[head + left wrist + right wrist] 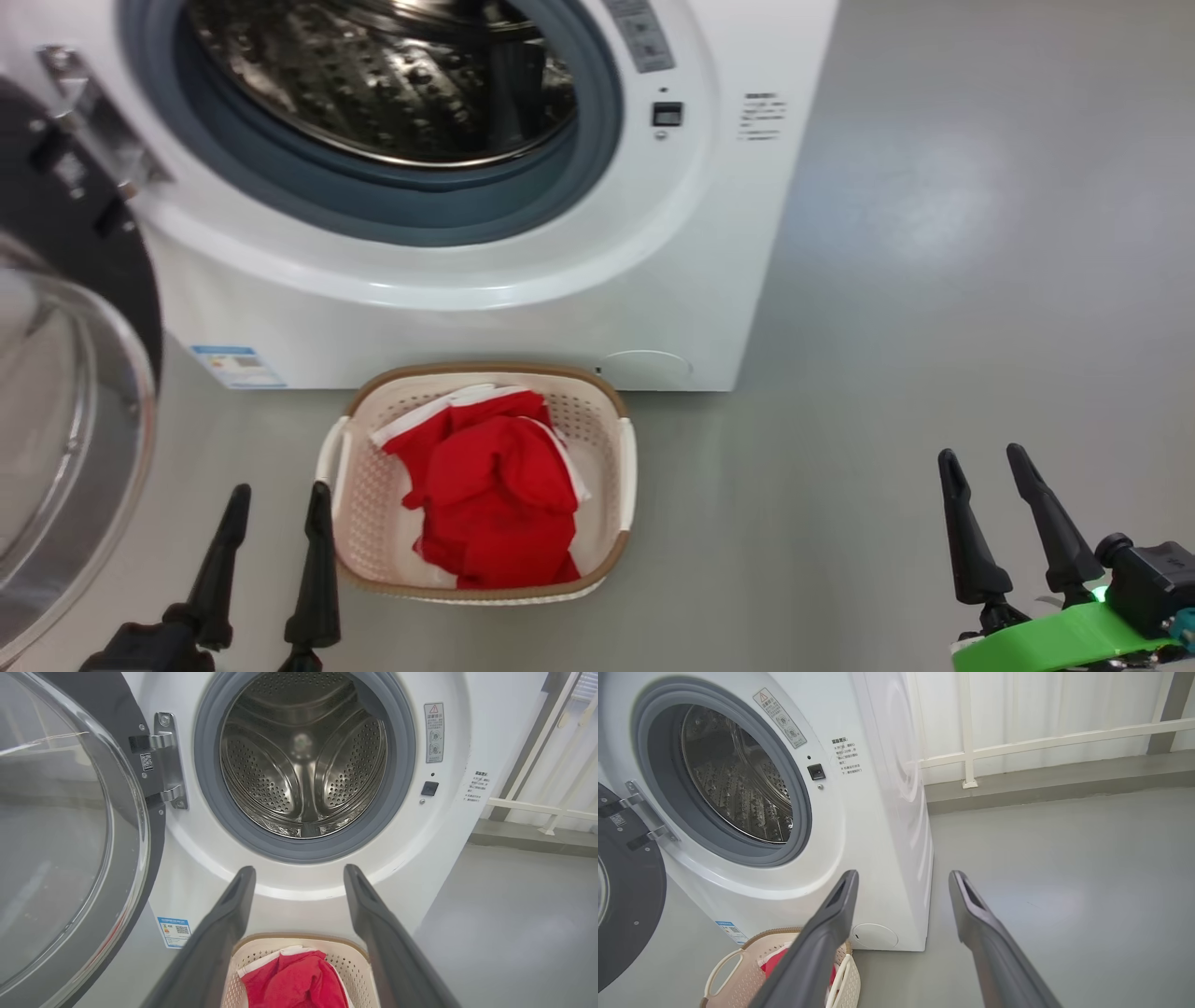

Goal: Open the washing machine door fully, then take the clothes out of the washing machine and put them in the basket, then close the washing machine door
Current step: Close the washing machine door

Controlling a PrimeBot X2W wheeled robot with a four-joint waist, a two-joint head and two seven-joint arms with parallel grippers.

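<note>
- The washing machine door point(65, 373) is hanging wide open at the left of the washing machine point(560, 308), swung out on its hinge point(168, 760), with the clear glass bowl bulging from the black ring.
- The drum point(303, 760) is showing bare perforated steel in the left wrist view, and no red fabric is visible inside it.
- The clothes point(495, 495) are lying heaped in the basket point(485, 370), which is sitting on the floor point(887, 373) just before the machine's front, below the opening.
- The left gripper point(280, 490) is hovering released, fingers spread and grasping nothing, between the door and the basket's left side.
- The right gripper point(982, 455) is likewise standing released and empty, well apart to the right over bare floor.
- Unloading is looking finished, so closing the door is probably what is remaining.
- The door is likely handling as a stiff, fairly heavy panel that pivots on the hinge alone. The glossy ring and curved glass are probably slippery, so a pinch there risks sliding off.
- Taking it at the ring's free edge, opposite the hinge, is looking best for leverage, pushing flat instead of squeezing, with a firm last press for the latch.
- The clothes are looking soft and light, and are sitting within the basket's rim.
</note>
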